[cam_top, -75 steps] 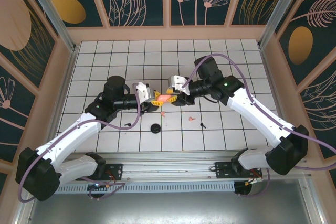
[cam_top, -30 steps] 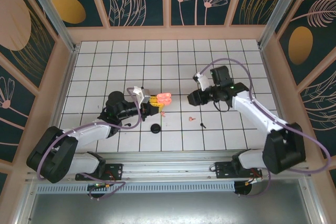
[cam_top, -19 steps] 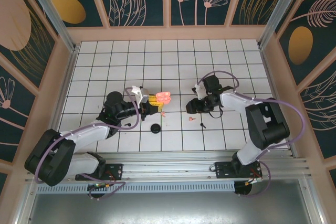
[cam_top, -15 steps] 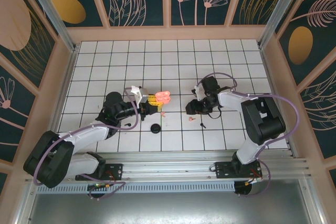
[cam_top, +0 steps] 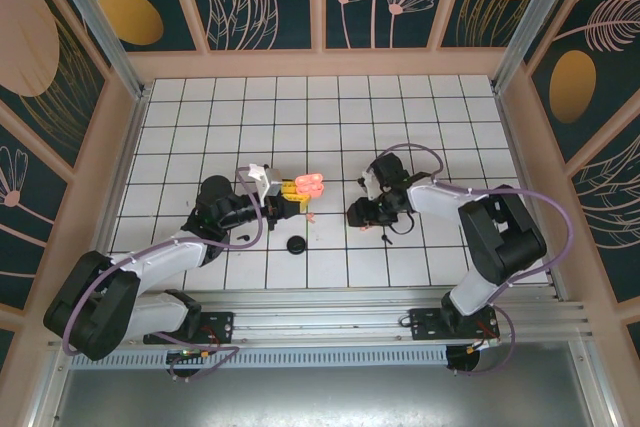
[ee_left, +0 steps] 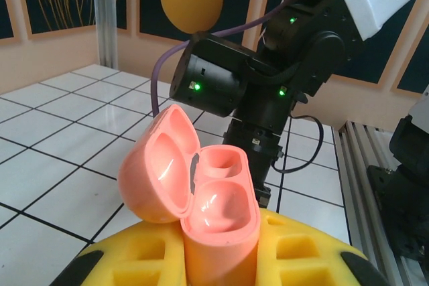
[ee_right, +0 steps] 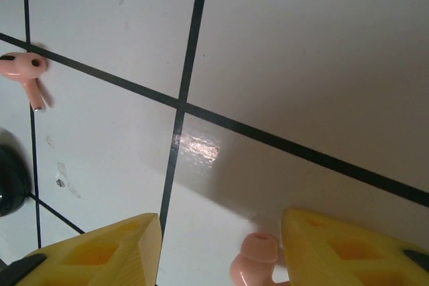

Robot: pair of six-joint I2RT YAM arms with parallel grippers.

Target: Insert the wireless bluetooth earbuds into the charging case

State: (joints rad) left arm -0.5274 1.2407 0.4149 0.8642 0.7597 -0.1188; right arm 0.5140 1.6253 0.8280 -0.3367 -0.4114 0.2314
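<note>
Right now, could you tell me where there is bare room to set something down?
Bare: the far tile rows along the back wall. Crowded: mid-table, around the charging case, black disc and loose earbuds.

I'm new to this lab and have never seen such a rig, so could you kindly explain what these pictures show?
Two robot arms are bolted at the near edge of a tiled table. One picture looks down from above; the other two come from a camera on each wrist. The left gripper is clamped on an open pink charging case, both wells empty. The right gripper is open, its yellow fingers either side of a pink earbud on the tiles. Loose nearby lie a second pink earbud, a black earbud, another black earbud and a black disc.
</note>
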